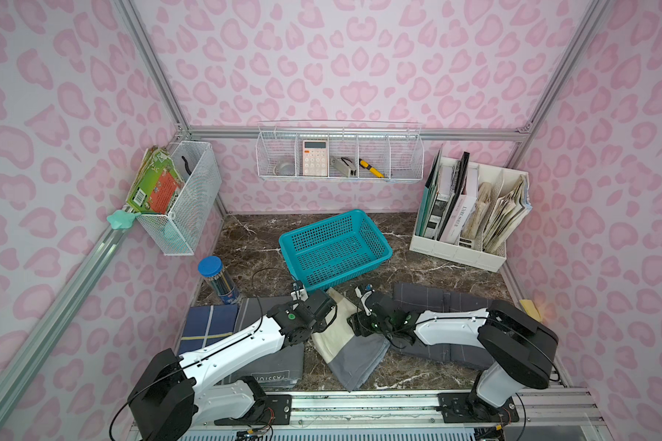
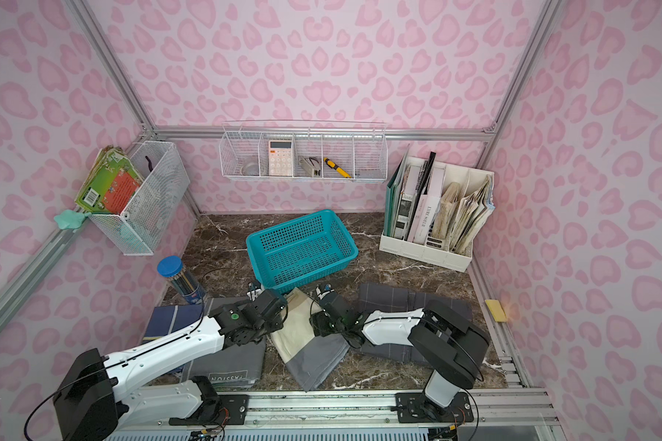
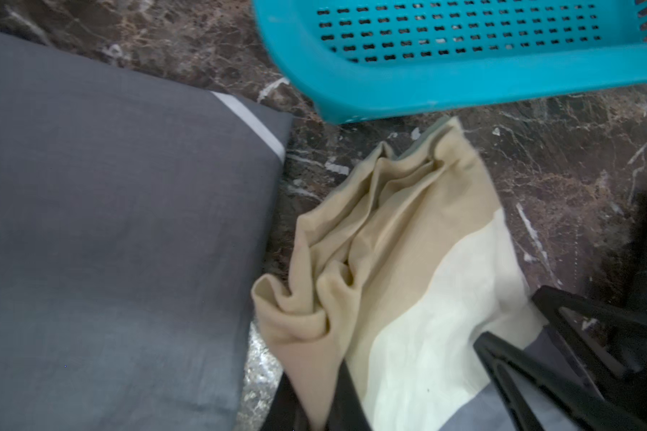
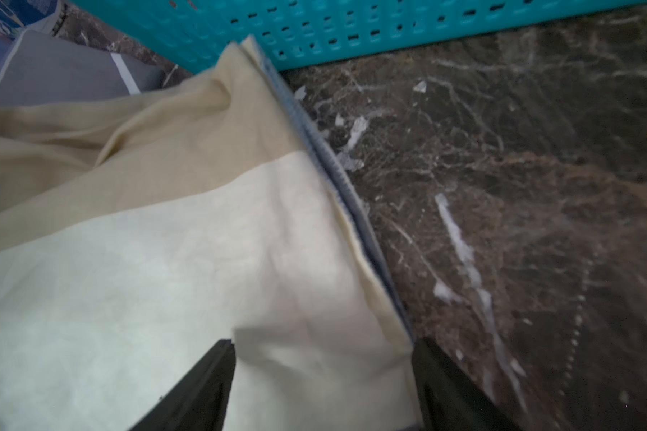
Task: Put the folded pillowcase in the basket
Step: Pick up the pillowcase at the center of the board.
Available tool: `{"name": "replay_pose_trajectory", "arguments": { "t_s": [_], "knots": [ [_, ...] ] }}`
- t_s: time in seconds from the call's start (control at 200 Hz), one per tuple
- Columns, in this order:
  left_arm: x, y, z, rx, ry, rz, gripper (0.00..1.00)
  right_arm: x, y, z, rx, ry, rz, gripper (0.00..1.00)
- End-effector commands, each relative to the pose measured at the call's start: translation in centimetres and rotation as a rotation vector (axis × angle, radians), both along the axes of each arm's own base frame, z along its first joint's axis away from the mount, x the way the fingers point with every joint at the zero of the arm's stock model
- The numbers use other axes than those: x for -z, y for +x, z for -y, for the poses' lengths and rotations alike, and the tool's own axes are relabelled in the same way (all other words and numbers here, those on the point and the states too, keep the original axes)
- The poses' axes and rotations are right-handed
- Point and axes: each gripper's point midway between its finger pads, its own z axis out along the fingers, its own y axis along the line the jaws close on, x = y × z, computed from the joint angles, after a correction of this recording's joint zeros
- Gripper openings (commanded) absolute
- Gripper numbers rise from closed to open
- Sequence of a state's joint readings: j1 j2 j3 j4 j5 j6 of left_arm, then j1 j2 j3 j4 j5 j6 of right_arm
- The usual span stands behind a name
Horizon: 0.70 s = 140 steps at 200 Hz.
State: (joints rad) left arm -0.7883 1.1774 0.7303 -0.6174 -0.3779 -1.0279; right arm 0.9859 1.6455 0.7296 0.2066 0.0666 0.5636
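Observation:
The teal basket (image 1: 322,275) (image 2: 295,277) stands empty mid-table, its near wall also in the left wrist view (image 3: 464,82) and the right wrist view (image 4: 314,33). Just in front of it lies the folded pillowcase (image 1: 341,332) (image 2: 302,340) (image 3: 408,261) (image 4: 165,261), banded tan, cream and grey. My left gripper (image 1: 327,311) (image 2: 281,305) (image 3: 314,377) is shut on its bunched tan left edge. My right gripper (image 1: 354,322) (image 2: 316,320) (image 4: 324,343) is open, its fingers straddling the cream band at the right edge.
Grey folded cloths (image 1: 268,359) and a navy one (image 1: 207,324) lie at the left, a dark plaid cloth (image 1: 444,305) at the right. A pencil tube (image 1: 218,280) stands left of the basket. A white file organiser (image 1: 471,221) and wire baskets (image 1: 341,156) (image 1: 184,198) line the back.

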Motion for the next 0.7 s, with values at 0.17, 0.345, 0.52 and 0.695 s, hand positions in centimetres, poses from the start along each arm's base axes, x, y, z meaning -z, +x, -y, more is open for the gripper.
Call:
{"name": "replay_pose_trajectory", "arguments": {
  "t_s": [0.17,0.345,0.52,0.695],
  "knots": [
    [0.4,-0.8,-3.5,-0.142,0.114,-0.003,0.00,-0.3,-5.3,3.3,-0.006,-0.086,-0.035,0.80],
    [0.3,-0.2,-3.3,-0.144,0.122,0.008,0.00,0.1,-10.1,5.4,0.013,-0.061,-0.141,0.82],
    [0.8,-0.1,-3.2,-0.146,0.119,0.006,0.00,0.2,-11.9,4.6,-0.004,0.066,-0.225,0.87],
    [0.9,-0.4,-3.3,-0.144,0.116,-0.002,0.00,1.4,-10.5,4.5,0.052,0.022,-0.269,0.86]
  ]
}}
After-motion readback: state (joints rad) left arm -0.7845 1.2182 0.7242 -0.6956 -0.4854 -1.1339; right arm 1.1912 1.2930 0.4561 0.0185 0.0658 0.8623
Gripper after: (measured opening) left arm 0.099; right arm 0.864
